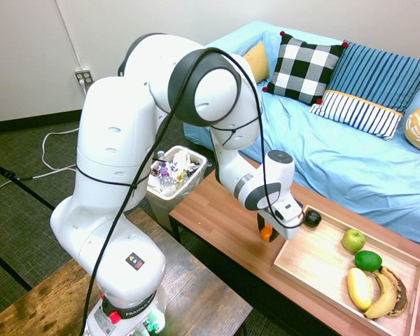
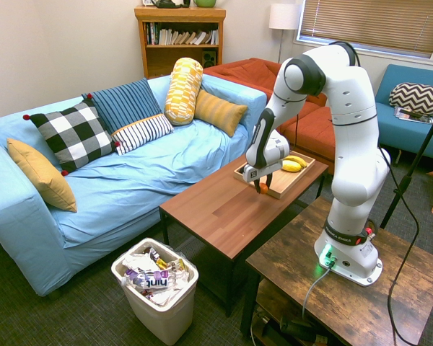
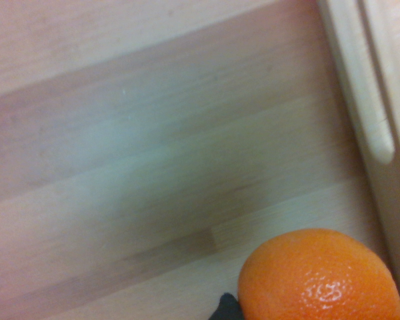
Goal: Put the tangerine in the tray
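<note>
While the claw [image 1: 267, 231] points straight down in the first exterior view, it is clenched on the tangerine [image 1: 266, 234], which sits between its fingers, lifted a little above the brown counter [image 1: 224, 224] and just beside the near corner of the tray [image 1: 315, 269]. On this tray I count one green apple [image 1: 353, 240], one lime [image 1: 368, 260] and two bananas [image 1: 372, 290], one yellow and one more brown; one small dark object [image 1: 312, 218] lies in the tray's far corner. One bin [image 1: 176, 175] full of wrappers stands on the floor behind the arm. From the second exterior view, the claw [image 2: 263, 187] hangs over the counter [image 2: 224, 205] near the tray [image 2: 278, 184], and only a small orange part of the tangerine [image 2: 264, 190] shows under it. For the wrist view, one tangerine [image 3: 320, 277] fills the lower edge, above the wood counter [image 3: 153, 167], with the pale rim of the tray [image 3: 363, 93] at one side.
</note>
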Available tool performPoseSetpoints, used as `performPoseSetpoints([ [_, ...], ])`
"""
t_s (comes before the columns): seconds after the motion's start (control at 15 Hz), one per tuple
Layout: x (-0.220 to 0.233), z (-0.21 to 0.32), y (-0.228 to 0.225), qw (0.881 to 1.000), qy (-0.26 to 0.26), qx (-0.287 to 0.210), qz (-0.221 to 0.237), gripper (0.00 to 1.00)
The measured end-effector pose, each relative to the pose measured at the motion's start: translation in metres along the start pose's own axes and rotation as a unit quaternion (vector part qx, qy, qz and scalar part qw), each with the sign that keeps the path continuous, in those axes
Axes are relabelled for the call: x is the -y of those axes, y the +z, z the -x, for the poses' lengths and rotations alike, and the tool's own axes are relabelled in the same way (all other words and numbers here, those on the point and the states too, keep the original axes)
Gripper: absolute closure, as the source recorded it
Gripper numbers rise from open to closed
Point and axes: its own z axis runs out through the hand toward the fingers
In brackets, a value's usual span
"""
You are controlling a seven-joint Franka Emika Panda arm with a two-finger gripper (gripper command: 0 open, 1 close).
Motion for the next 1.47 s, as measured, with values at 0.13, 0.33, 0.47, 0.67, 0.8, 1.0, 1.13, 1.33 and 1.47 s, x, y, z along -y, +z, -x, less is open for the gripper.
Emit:
performPoseSetpoints([
  [0.13, -0.009, -0.025, -0.028, 1.0, 0.004, -0.013, -0.002, 1.0],
  [0.33, -0.019, -0.067, -0.048, 0.999, 0.031, -0.027, -0.003, 1.0],
  [0.47, -0.023, -0.09, -0.045, 0.998, 0.049, -0.03, 0.002, 1.0],
  [0.67, -0.023, -0.11, -0.011, 0.996, 0.08, -0.02, 0.015, 1.0],
  [0.8, -0.02, -0.12, 0.014, 0.995, 0.098, -0.016, 0.028, 1.0],
  [1.0, -0.014, -0.133, 0.045, 0.992, 0.116, -0.015, 0.04, 1.0],
  [1.13, -0.011, -0.137, 0.055, 0.992, 0.121, -0.015, 0.043, 1.0],
  [1.33, -0.011, -0.137, 0.065, 0.991, 0.122, -0.008, 0.044, 0.0],
  [1.47, -0.013, -0.138, 0.066, 0.992, 0.119, -0.006, 0.043, 0.0],
])
